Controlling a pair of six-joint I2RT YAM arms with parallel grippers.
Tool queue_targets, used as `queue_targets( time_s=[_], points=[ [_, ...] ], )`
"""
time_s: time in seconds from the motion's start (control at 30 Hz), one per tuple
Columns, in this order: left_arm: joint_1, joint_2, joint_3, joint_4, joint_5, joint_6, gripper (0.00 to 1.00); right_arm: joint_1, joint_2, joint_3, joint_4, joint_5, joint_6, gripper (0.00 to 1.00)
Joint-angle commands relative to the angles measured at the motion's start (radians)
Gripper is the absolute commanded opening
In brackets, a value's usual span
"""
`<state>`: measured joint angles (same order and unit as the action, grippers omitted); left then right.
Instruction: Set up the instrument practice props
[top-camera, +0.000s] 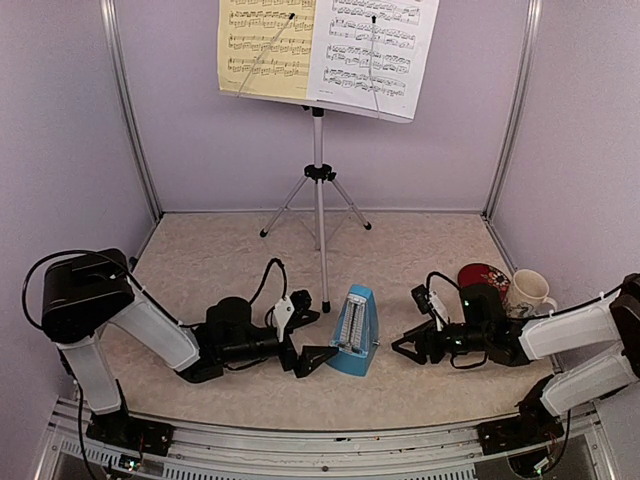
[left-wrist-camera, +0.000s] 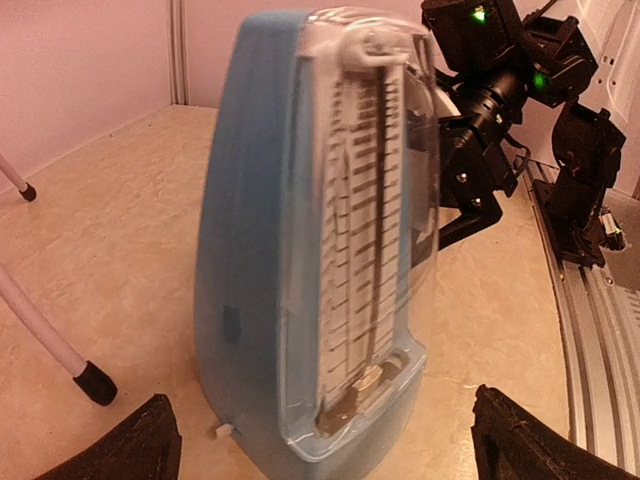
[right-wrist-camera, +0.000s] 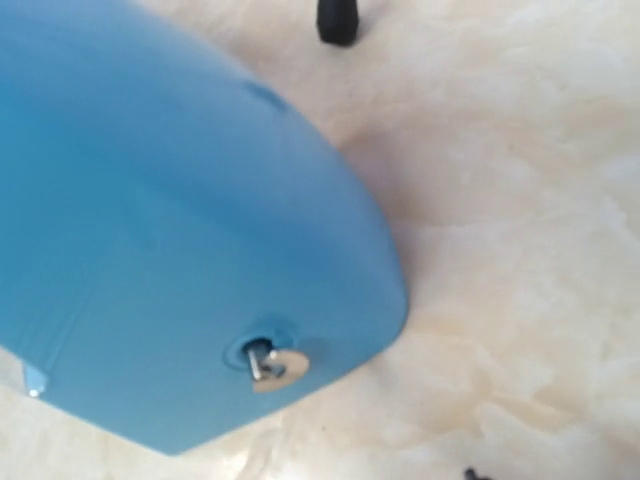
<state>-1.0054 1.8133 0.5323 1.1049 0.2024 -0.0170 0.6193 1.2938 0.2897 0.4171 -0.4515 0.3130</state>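
The metronome (top-camera: 354, 330) stands upright between our grippers. It lies straight ahead of our left gripper (top-camera: 322, 338), whose spread fingers flank its base. Our right gripper (top-camera: 405, 322) waits alongside, jaws also parted.

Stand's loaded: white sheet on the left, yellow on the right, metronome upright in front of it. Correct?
Not quite. The sheets are swapped: the top external view shows the yellow sheet on the left of the stand and the white sheet on the right. The metronome is upright in front of it.
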Motion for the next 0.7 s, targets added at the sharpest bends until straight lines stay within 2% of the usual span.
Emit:
queue_targets(
  time_s=[0.0,0.2,0.33,0.5,0.67],
  points=[
    [-0.091,0.006,0.026,0.048,-0.193,-0.066,0.99,-0.024,0.002,-0.014,0.099,-0.095,-0.015,0.6],
    [-0.261,0.022,0.152,-0.074,-0.609,-0.145,0.99,-0.026,0.014,-0.009,0.117,-0.089,-0.002,0.6],
    [-0.297,0.069,0.251,-0.165,-0.736,-0.193,0.99,-0.028,-0.001,-0.013,0.111,-0.075,-0.008,0.64],
    [-0.308,0.127,0.357,-0.277,-0.86,-0.177,0.99,-0.033,-0.023,-0.026,0.116,-0.063,-0.002,0.66],
    [-0.307,0.165,0.415,-0.323,-0.929,-0.19,0.99,-0.034,-0.028,-0.036,0.133,-0.055,0.008,0.67]
  ],
)
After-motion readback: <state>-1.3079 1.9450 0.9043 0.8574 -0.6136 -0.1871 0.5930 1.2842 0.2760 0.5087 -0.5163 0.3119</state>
